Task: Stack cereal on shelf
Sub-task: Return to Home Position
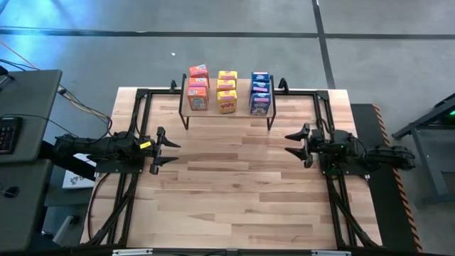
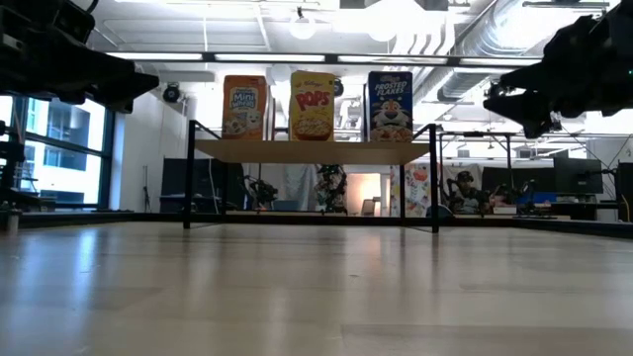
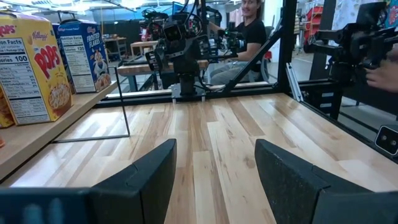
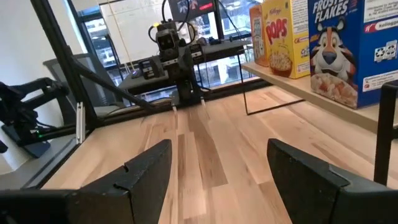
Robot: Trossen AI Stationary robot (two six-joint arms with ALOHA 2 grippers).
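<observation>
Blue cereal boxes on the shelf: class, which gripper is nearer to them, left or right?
Right. The right gripper, open, hovers before the shelf near the end holding the blue cereal boxes; the left gripper, open, hovers off the opposite end, where the orange boxes stand.

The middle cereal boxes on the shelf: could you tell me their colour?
The middle boxes are yellow, clearest in the high view.

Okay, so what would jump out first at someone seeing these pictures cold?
The cereal boxes, lined up by colour on the shelf at the far edge of the table: orange-red, yellow, blue. Then the left gripper and right gripper, both open and empty, facing each other from opposite sides.
</observation>
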